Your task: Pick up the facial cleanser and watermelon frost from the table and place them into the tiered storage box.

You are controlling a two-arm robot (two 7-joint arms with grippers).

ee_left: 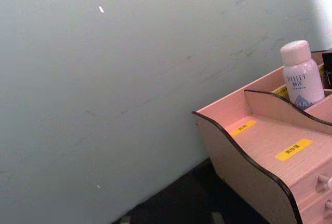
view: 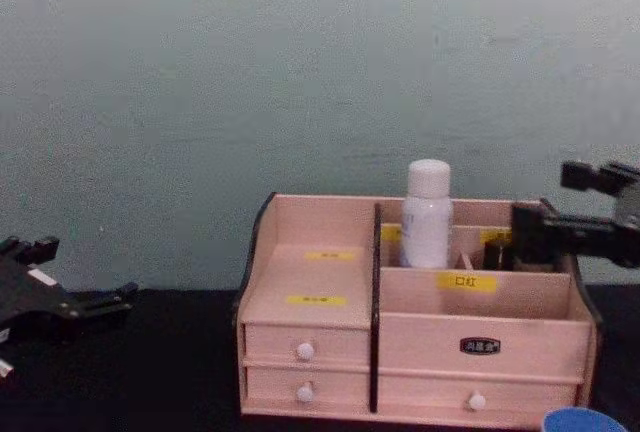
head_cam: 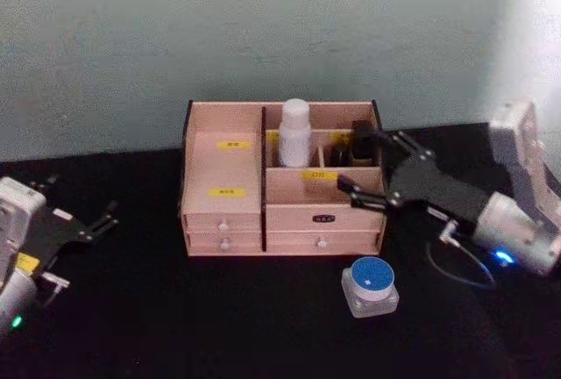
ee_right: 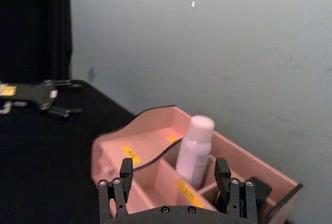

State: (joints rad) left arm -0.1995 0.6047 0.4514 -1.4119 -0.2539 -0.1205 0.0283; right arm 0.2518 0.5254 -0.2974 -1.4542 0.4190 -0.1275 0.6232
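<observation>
Right gripper (head_cam: 355, 158) is hanging over the right end of the tiered storage box (head_cam: 223, 173), reaching in from the right at the level of the far compartments. Its fingers (ee_right: 124, 175) are standing wide apart and gripping nothing. The right wrist view is showing both spread, with the box's compartments below them.

Facial cleanser (head_cam: 294, 133) is standing upright in a far compartment of the box, just right of the tall dark divider, white cap up. It's sitting to the left of the right gripper, apart from it.

Watermelon frost (head_cam: 370, 284), the small squarish pot with the round blue lid, is sitting on the black table (head_cam: 175, 326). It's on the near side of the box, off its right front corner and apart from it. Nothing is touching it.

Left gripper (view: 85, 274) is resting low at the table's left edge, well apart from the box. Its fingers are splayed and holding nothing.

Box is facing the robot. Three white-knobbed drawers (view: 270, 344) are running along its near face, and yellow labels (head_cam: 226, 192) are showing on the stepped left section. Pale wall (view: 300, 72) is standing right behind it.
</observation>
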